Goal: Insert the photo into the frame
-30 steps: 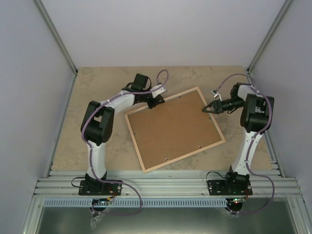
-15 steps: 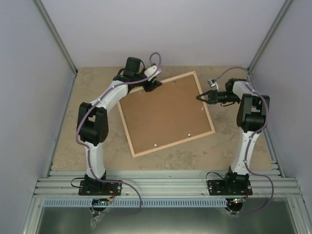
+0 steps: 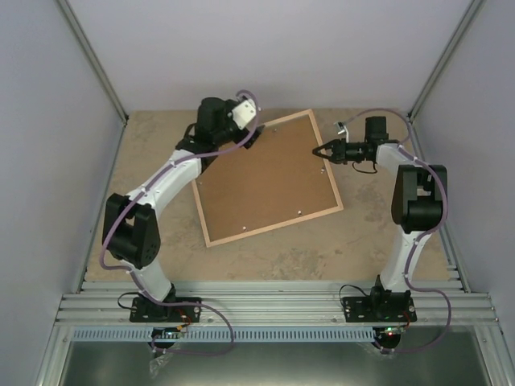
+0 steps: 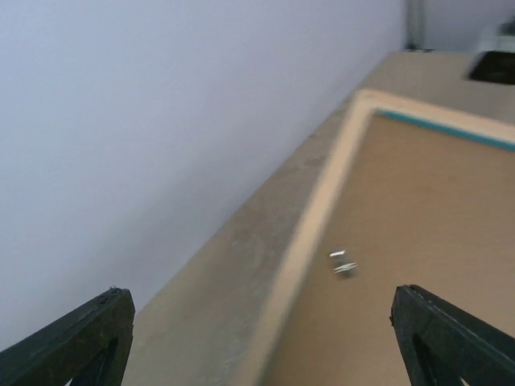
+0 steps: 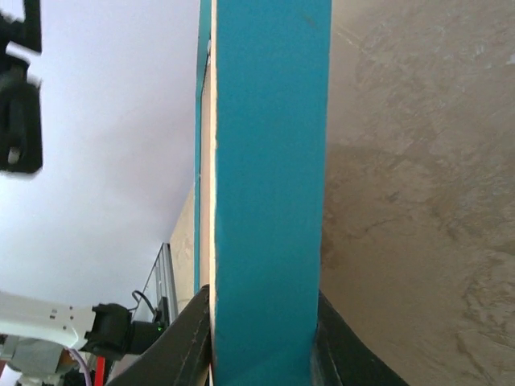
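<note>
**Top view:** frame (image 3: 273, 227) is back side up over the table (image 3: 145, 149), turned at an angle, towards the far-centre. Brown backing board (image 3: 261, 181) fills it, w/ pale wood rim all round. L gripper (image 3: 249, 138) sits over the middle of the frame's far rim. R gripper (image 3: 319, 151) is at the right-hand rim, near the far-right corner. Can't tell from here whether the frame lies flat or is raised.

**L wrist view:** L gripper (image 4: 261, 293) is spread wide, w/ its fingers (image 4: 80, 338) at the two bottom corners of the pic. It has hold of nothing. The frame's pale rim (image 4: 322, 201) runs diagonally btwn them, blurred. Backing board (image 4: 434, 225) is to the right of the rim, and a thin turquoise line shows along the far rim. A small metal clip (image 4: 344, 264) sits on the board just inside the rim. A strip of table (image 4: 241, 257) shows btwn the rim and the wall (image 4: 121, 121).

**R wrist view:** R gripper (image 5: 261, 322) is closed on the frame. The turquoise bar (image 5: 269, 161) runs straight up out of the jaws, and the fingers (image 5: 193, 338) press it on both sides. A pale wood edge shows along the bar's left side. Table (image 5: 402, 201) is right of the bar.
</note>
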Controlling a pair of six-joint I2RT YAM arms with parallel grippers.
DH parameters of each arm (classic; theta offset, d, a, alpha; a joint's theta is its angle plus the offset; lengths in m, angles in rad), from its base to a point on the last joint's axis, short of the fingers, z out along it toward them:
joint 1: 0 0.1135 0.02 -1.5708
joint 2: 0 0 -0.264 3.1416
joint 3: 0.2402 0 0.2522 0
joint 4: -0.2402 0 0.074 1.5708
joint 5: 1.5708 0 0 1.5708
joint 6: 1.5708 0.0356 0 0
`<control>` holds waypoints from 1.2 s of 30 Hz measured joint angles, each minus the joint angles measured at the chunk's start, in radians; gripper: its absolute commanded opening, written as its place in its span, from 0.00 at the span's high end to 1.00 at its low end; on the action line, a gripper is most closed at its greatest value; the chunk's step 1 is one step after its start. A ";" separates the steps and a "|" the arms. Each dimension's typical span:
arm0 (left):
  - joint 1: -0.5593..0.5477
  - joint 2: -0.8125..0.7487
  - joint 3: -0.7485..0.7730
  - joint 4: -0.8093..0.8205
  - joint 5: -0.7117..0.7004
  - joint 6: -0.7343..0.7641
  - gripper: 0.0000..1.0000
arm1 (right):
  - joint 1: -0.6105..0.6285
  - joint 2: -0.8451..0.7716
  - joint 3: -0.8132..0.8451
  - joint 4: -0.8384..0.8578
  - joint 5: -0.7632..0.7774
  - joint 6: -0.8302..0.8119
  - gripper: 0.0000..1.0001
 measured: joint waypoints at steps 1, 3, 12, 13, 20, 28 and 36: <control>-0.023 0.002 -0.003 -0.004 0.001 0.002 0.10 | 0.003 0.000 -0.002 0.019 0.013 0.030 0.99; -0.076 0.011 -0.006 -0.014 0.009 0.001 0.11 | 0.014 0.000 -0.002 0.047 0.029 0.075 0.99; -0.241 0.188 0.053 -0.044 0.047 -0.058 0.11 | 0.057 -0.005 -0.018 0.110 0.075 0.164 0.99; -0.247 0.204 0.058 -0.047 0.044 -0.066 0.11 | 0.057 -0.006 -0.021 0.110 0.080 0.171 0.99; -0.288 0.292 0.113 -0.087 0.003 -0.087 0.13 | 0.058 -0.017 -0.034 0.112 0.098 0.201 1.00; -0.331 0.343 0.182 -0.112 -0.026 -0.062 0.16 | 0.064 -0.019 -0.035 0.122 0.126 0.228 0.99; -0.341 0.357 0.203 -0.122 -0.051 -0.047 0.19 | 0.061 -0.019 -0.036 0.126 0.143 0.236 0.99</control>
